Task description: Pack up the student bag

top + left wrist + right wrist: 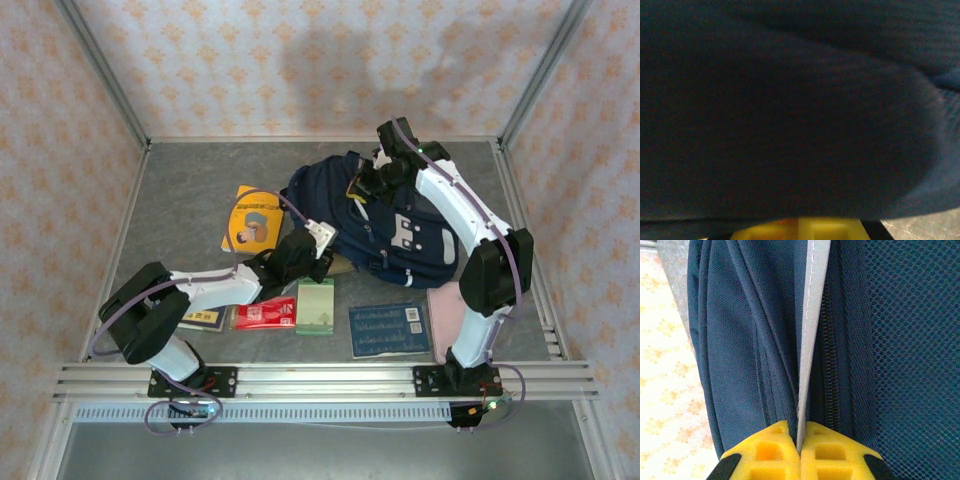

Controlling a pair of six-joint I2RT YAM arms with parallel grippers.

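Note:
The student bag, dark navy with white patches, lies in the middle of the table. My left gripper is at its near left edge. In the left wrist view navy fabric drapes over the yellow fingers, which meet with their tips hidden under it. My right gripper is at the bag's far top end. In the right wrist view it is shut on a grey strip of the bag, right beside a zipper and blue mesh.
A yellow book lies left of the bag. Along the near side lie a red packet, a green notepad, a blue book and a pink item. Metal rails and patterned walls box in the table.

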